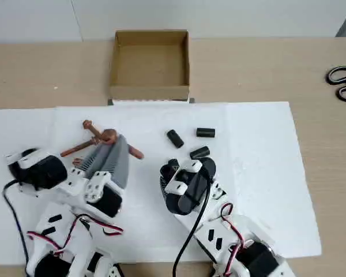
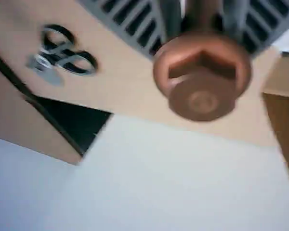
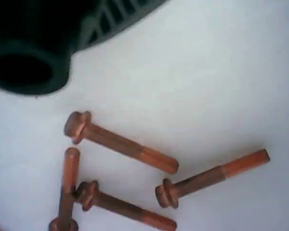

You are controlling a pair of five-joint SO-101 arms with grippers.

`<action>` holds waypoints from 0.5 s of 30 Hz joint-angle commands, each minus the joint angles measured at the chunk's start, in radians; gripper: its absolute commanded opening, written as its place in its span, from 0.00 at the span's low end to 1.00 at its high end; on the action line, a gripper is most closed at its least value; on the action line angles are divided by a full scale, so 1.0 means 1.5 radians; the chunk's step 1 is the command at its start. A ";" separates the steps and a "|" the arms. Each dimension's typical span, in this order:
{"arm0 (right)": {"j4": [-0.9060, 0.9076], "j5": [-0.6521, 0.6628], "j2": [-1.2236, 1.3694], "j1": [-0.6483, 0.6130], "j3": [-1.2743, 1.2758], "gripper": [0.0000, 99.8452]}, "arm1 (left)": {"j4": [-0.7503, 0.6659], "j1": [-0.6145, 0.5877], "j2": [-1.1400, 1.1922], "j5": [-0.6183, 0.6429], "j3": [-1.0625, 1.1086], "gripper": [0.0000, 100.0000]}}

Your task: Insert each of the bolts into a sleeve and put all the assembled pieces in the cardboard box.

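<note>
Holding bolt [image 2: 202, 77] in clamped left gripper [image 1: 109, 141], head toward box [image 1: 150, 92]; pinching sleeve [image 3: 24, 67] in closed right gripper [image 1: 173, 168], farther from box — bore open, off to bolt's side; probably needs axes lined up

This looks like a robotics lab or workshop. A light wooden bench [image 1: 46, 69] stands against a plain white wall [image 1: 34, 17], with a white paper sheet [image 1: 259, 150] spread as work surface. Small robot arms [image 1: 236, 242] trail loose cables [image 1: 193, 226], and scissors [image 1: 343, 82] and a cardboard box [image 1: 150, 91] lie nearby.
</note>
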 commanded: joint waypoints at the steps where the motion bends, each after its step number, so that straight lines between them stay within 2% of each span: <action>1: -0.029 0.006 -0.007 -0.003 0.009 0.00 | -0.023 0.031 -0.004 0.010 -0.008 0.01; 15: -0.082 0.007 -0.007 -0.004 0.023 0.00 | -0.001 0.083 -0.004 0.010 -0.003 0.01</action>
